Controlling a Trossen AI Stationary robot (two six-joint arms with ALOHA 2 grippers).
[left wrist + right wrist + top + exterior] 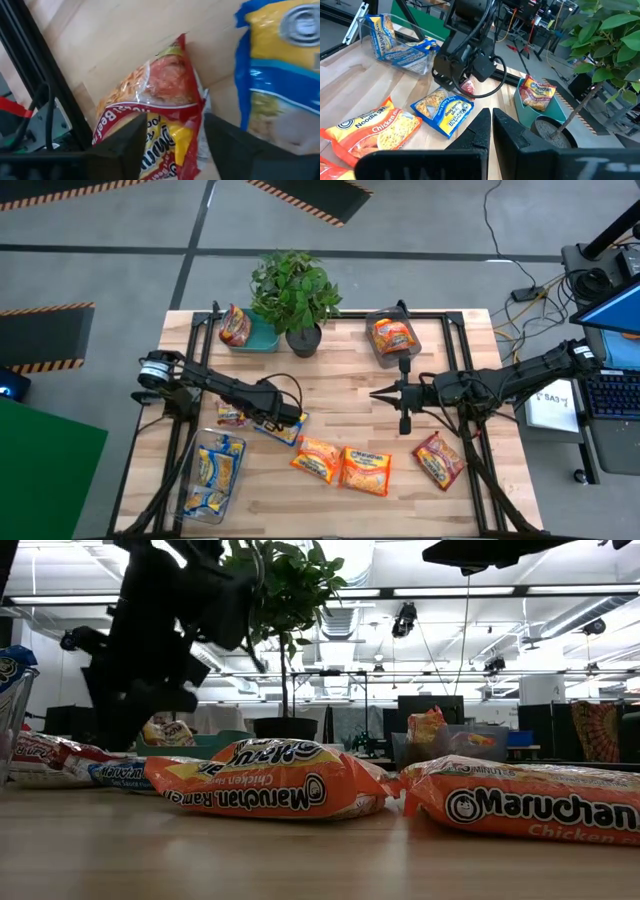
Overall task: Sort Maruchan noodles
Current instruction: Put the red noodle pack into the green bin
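At lower left of the high view we saw a clear bin (213,476) holding blue-and-yellow packets (217,470). Just right of it, the left gripper (236,413) hovered over a red packet (231,416) on the table (330,375), its fingers (127,145) spread apart either side of that packet and gripping nothing (the wrist view showed the gap plainly). A blue packet (283,429) lay beside the gripper, toward centre. At upper left, a teal bin (256,337) held one red packet (235,326), with a potted plant (295,298) next to it. Two orange packets (343,464) lay touching at lower centre. The right gripper (375,393) sat mid-table, clenched on nothing. Above it, a clear bin (393,335) held an orange packet (391,335). Another red packet (439,459) lay at lower right.
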